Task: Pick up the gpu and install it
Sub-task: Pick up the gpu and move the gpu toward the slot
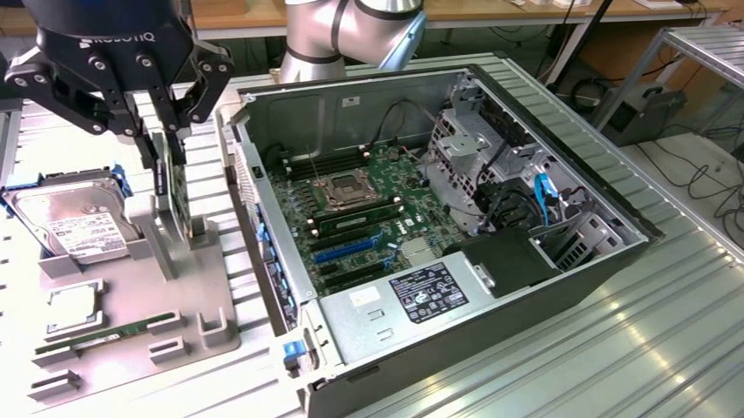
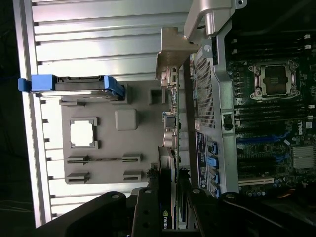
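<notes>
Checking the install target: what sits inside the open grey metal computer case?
A green motherboard with a silver processor socket, blue expansion slots and a metal drive cage. A black shroud hides the corner beneath it.

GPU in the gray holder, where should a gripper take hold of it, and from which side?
Probably the long top edge, coming straight down from above. The gpu stands upright on its edge in a slot of the holder. Its two flat faces are open to a pinch, while its lower edge sits in the slot. Grip near mid-length, away from the bracket.
</notes>
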You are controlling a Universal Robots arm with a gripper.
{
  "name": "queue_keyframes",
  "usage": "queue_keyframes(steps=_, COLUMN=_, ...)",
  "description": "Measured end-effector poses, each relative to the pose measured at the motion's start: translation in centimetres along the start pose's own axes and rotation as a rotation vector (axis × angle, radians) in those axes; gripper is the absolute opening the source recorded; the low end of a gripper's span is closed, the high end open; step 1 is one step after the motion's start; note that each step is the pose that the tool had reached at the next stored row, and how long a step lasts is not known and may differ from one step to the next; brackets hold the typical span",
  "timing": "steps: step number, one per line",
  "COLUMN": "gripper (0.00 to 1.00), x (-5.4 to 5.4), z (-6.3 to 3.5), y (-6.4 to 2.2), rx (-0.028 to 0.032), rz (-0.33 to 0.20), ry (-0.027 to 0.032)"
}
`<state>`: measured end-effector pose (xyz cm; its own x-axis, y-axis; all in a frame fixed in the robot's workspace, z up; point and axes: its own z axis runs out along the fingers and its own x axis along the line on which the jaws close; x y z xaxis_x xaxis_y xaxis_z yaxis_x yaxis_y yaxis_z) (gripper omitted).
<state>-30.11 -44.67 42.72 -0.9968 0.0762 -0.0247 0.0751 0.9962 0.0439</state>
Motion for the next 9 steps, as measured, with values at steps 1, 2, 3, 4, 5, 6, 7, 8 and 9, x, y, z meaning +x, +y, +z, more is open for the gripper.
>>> queue_keyframes(steps=1, gripper=0.26, x=0.00, z=-0.01, y=0.00, rx=0.0001, rz=0.000, ry=0.0001)
queue_keyframes(steps=2, gripper=0.26, x=0.00, z=-0.01, y=0.00, rx=0.0001, rz=0.000, ry=0.0002)
queue_keyframes(steps=3, gripper=0.26, x=0.00, z=-0.01, y=0.00, rx=0.0001, rz=0.000, ry=0.0002)
queue_keyframes(steps=4, gripper=0.26, x=-0.02, z=-0.01, y=0.00, rx=0.0002, rz=0.000, ry=0.0002)
queue_keyframes(steps=5, gripper=0.26, x=-0.06, z=-0.01, y=0.01, rx=0.0002, rz=0.000, ry=0.0002)
queue_keyframes(steps=6, gripper=0.26, x=-0.10, z=-0.01, y=0.01, rx=0.0002, rz=0.000, ry=0.0002)
queue_keyframes(steps=7, gripper=0.26, x=-0.16, z=0.00, y=0.01, rx=0.0001, rz=0.000, ry=0.0001)
queue_keyframes(steps=8, gripper=0.26, x=-0.21, z=0.00, y=0.02, rx=0.0001, rz=0.000, ry=0.0002)
queue_keyframes(steps=9, gripper=0.26, x=-0.24, z=0.00, y=0.02, rx=0.0001, rz=0.000, ry=0.0002)
